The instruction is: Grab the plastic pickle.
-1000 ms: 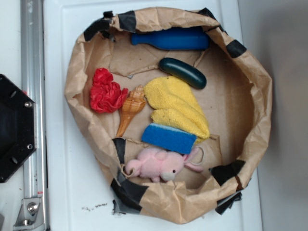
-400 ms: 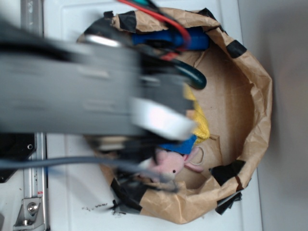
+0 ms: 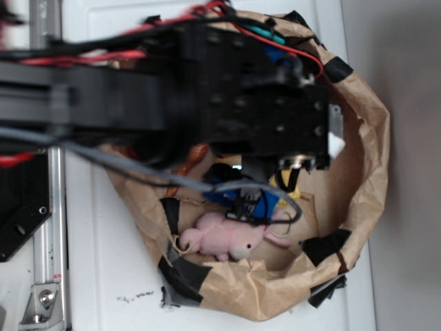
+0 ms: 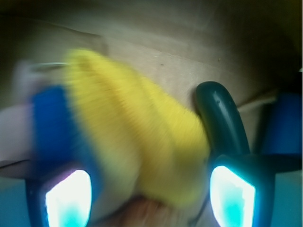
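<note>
While the arm (image 3: 172,103) spans the exterior view from nine o'clock toward the centre and hides most of the paper-lined bin (image 3: 365,172), the wrist view shows what lies beneath it. There the gripper (image 4: 151,189) appears as two glowing fingertips (image 4: 68,198) at the lower edge, set wide apart with nothing between them but the cloth below; it is open and holds nothing. The plastic pickle (image 4: 222,120), dark green and glossy, runs from the frame's centre-right down toward five o'clock, its lower end passing behind the right-hand fingertip. A yellow cloth (image 4: 137,142) fills the middle of the wrist view, its edge touching or overlapping the pickle's side; which of the two cannot be told. A blue sponge (image 4: 52,123) sits at nine o'clock and a blue bottle (image 4: 286,123) at three o'clock, just beside the pickle. In the exterior view the pickle is hidden by the arm; a pink plush toy (image 3: 227,238) lies at six o'clock in the bin.

The step in hand appears to be the approach: the open gripper is above the bin but centred on the cloth, not the pickle. The next move probably calls for a shift toward three o'clock in the wrist view, so that the fingertips straddle the pickle's short axis before descent, clear of cloth and bottle.
</note>
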Action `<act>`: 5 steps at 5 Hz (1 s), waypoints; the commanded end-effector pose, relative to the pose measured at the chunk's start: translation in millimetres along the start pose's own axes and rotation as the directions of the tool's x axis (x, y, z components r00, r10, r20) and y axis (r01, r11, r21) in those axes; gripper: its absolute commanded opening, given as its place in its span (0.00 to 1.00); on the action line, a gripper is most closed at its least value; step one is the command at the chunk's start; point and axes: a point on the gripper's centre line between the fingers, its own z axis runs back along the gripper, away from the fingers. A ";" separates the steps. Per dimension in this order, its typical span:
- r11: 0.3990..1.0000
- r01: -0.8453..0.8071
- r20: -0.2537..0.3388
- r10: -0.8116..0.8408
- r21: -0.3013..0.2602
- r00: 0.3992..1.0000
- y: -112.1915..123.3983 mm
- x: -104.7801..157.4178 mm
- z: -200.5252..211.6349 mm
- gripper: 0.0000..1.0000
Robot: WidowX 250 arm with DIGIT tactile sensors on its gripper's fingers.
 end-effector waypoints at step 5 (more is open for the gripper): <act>0.996 0.062 0.118 -0.055 -0.059 0.992 38.2 4.7 -16.6 1.00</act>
